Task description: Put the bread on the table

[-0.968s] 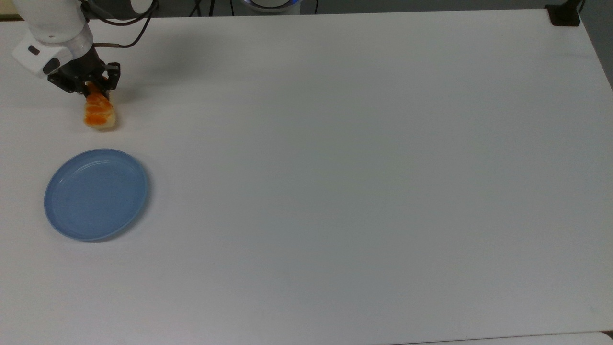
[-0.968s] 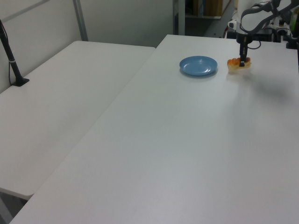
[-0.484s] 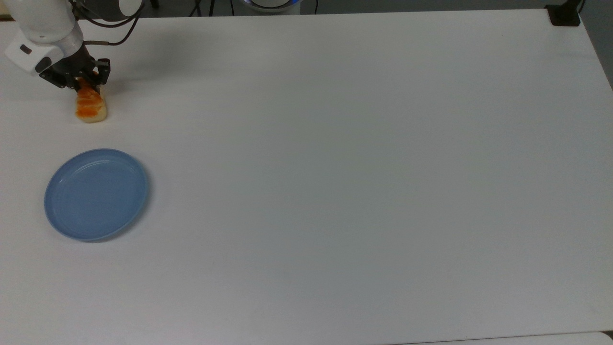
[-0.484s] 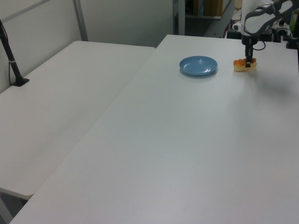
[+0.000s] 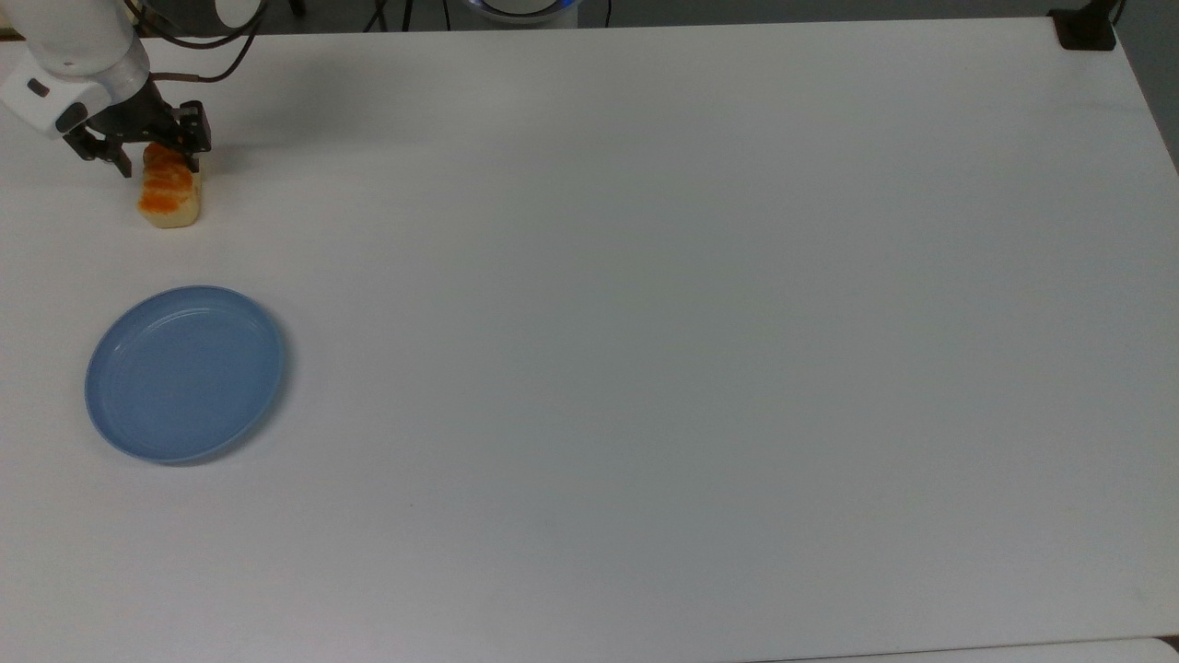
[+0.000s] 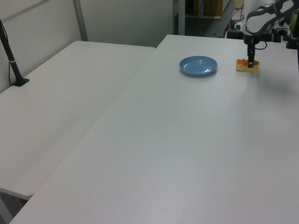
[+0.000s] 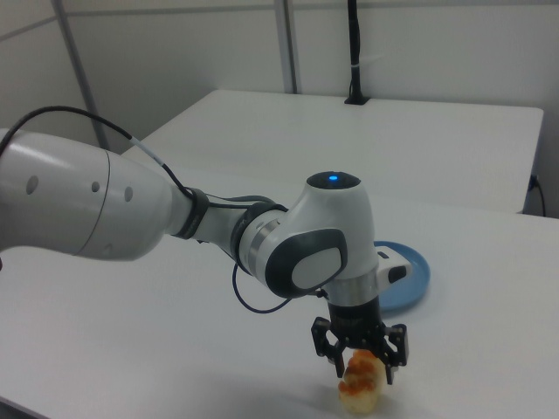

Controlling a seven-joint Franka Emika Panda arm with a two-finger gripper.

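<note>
The bread (image 5: 169, 195), a small loaf with an orange top and pale sides, lies on the white table (image 5: 645, 322) at the far left of the top view. My gripper (image 5: 158, 161) hangs over the loaf's far end, open, with a finger on each side and a small gap showing. In the right view the gripper (image 7: 362, 367) straddles the top of the bread (image 7: 361, 390). In the left view the bread (image 6: 242, 66) rests on the table (image 6: 196, 140) under the gripper (image 6: 251, 63).
An empty blue plate (image 5: 184, 373) sits nearer the front, apart from the bread, and appears as the plate (image 6: 198, 65) and the plate (image 7: 415, 275). A black post base (image 5: 1087, 28) stands at the far right corner. A second table (image 6: 60, 107) adjoins.
The gripper carried the bread a little left and farther back in the top view and lowered it onto the table. Its fingers have spread apart from the loaf.
</note>
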